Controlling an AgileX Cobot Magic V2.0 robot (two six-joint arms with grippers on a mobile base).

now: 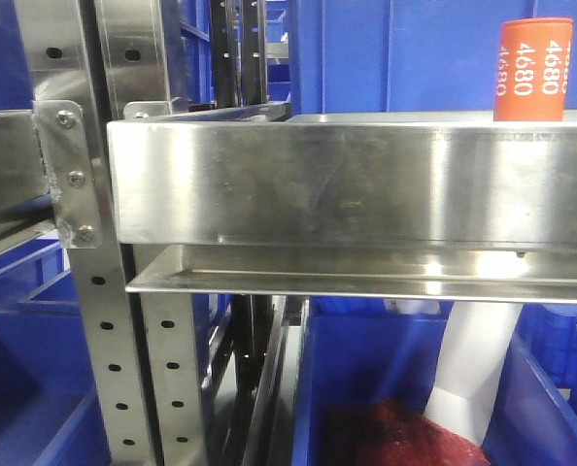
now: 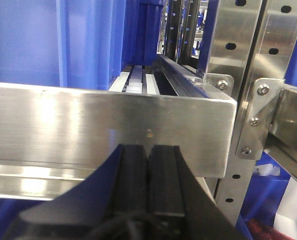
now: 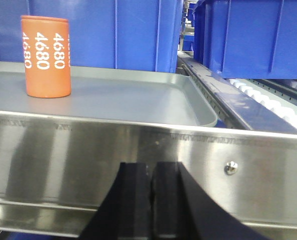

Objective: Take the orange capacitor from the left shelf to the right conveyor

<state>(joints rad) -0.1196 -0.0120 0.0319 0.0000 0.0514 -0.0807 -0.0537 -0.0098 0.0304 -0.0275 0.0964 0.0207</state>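
The orange capacitor [image 3: 45, 56], a small orange cylinder printed "4680", stands upright on the left shelf [image 3: 138, 105], a brushed steel tray, toward its left. It also shows at the top right of the front view [image 1: 532, 70], behind the shelf's front wall [image 1: 366, 180]. My right gripper [image 3: 151, 165] is shut and empty, just in front of and below the shelf's front wall, right of the capacitor. My left gripper [image 2: 148, 149] is shut and empty, close against the steel front wall [image 2: 108, 125]. The right conveyor shows at the right of the right wrist view.
Blue plastic bins [image 3: 258, 35] stand behind and right of the tray, and below it [image 1: 386, 388]. Perforated steel uprights with bolted brackets [image 1: 70, 175] flank the shelf. A roller track [image 3: 268, 100] runs to the right. A white tube [image 1: 478, 369] and something red lie in the lower bin.
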